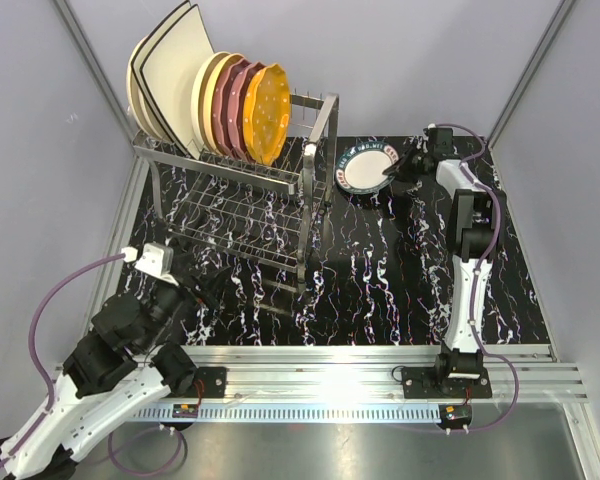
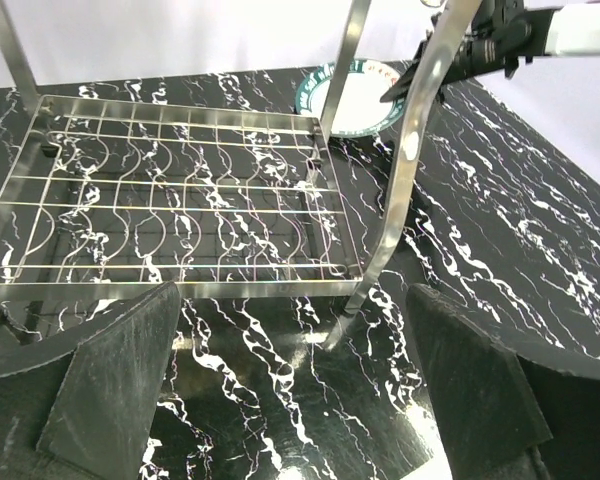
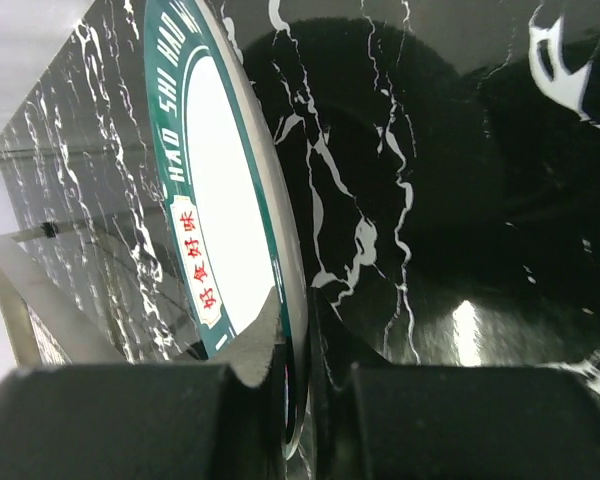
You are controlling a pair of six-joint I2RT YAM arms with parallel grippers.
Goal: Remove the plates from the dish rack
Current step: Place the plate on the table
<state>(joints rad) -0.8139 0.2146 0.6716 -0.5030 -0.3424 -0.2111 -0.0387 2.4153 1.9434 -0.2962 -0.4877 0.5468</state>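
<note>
Top external view, one o'clock on the table (image 1: 410,280): right gripper (image 1: 390,175) pinched tight on the rim of the white plate (image 1: 363,170), dark patterned band and all, just off the three o'clock side of the dish rack (image 1: 242,215). Right wrist view confirms it, both fingers (image 3: 110,420) clamped on the plate's edge, plate tilted over the marble. Cannot tell whether the low edge touches down yet.

Looks like the set-down step. Best done slowly: lower the free edge first, lay the plate flat, and only then ease the pinch. Mind the upright post (image 1: 318,150) at the plate's nine o'clock, and leave room beside it for a stack.

Over at seven o'clock, left gripper (image 1: 208,292) spread wide, gripping nothing, pointed at the rack's lower wire tier.

Now the count. One rack. Two arms. Up on the top tier at eleven o'clock, standing on edge: cream square plates (image 1: 175,85), at least two; cream-yellow round plates (image 1: 212,100), probably two; maroon plates (image 1: 237,105), seemingly two; orange plate (image 1: 265,110), one in front. Rims overlapping, so no firmer tally. Add one white plate already out.
</note>
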